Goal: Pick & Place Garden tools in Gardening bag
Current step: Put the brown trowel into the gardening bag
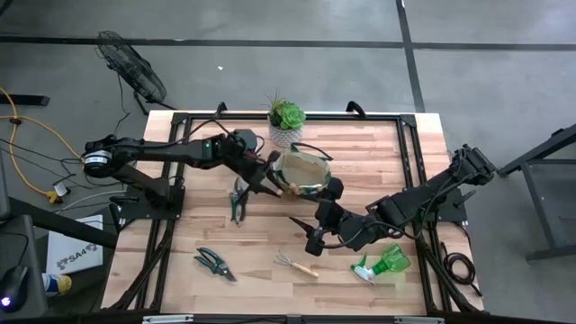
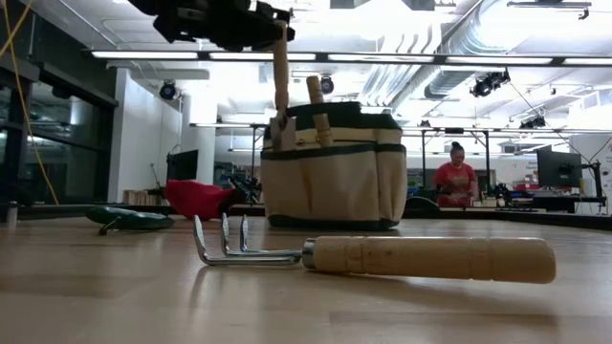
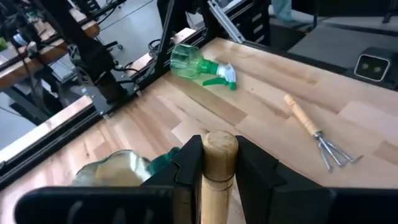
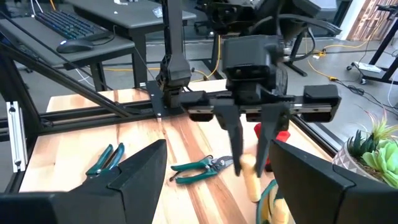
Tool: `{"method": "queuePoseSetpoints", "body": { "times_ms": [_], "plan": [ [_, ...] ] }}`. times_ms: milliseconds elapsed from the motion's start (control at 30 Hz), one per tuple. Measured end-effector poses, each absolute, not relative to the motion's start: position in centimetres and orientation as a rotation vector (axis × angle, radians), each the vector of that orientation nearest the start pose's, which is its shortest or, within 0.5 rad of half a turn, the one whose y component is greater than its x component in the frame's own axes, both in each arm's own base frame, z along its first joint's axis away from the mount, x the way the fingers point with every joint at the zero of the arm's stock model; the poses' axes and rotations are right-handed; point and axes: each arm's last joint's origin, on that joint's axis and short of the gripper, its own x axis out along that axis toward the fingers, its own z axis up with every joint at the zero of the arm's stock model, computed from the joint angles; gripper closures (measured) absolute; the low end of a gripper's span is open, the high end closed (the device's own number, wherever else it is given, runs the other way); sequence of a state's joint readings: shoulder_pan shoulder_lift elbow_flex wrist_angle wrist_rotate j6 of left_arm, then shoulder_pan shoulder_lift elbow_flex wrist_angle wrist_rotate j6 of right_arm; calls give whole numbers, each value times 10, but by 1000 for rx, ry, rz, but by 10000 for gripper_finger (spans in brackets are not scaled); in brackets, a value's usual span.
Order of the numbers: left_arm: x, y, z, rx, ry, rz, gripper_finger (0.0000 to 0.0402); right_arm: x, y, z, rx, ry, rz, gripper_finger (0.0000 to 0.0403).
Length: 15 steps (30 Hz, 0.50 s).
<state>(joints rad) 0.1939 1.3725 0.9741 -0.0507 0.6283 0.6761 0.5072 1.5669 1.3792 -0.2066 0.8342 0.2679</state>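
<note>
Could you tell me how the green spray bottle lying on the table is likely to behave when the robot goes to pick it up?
The spray bottle lies on its side, and its round body would probably roll if nudged. It looks like clear thin plastic, so likely light and somewhat slippery. The open right end effector is nearest; gripping the narrower neck may hold better.

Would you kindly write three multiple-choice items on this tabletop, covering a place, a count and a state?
1. The green plastic spray bottle lies
A. inside the bag
B. on the table near the right arm
C. beside the potted plant

2. Pruning shears on the table:
A. one
B. two
C. four

3. The left tool is
A. empty
B. shut on a wooden-handled trowel
C. holding the small wooden-handled hand rake

Answers: 1 B, the high view shows it; 2 B, two pairs lie apart; 3 B, fingers clamp the handle.
</note>
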Motion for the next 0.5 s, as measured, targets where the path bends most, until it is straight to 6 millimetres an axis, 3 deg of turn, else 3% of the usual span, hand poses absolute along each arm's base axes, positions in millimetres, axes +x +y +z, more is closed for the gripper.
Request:
{"method": "queuePoseSetpoints", "body": {
  "times_ms": [300, 500],
  "plan": [
    [294, 62, 282, 543, 252, -478, 337, 319, 149, 347, 16, 265, -370, 128],
    [295, 68, 278, 452, 284, -473, 337, 320, 148, 347, 17, 266, -370, 128]
  ]
}}
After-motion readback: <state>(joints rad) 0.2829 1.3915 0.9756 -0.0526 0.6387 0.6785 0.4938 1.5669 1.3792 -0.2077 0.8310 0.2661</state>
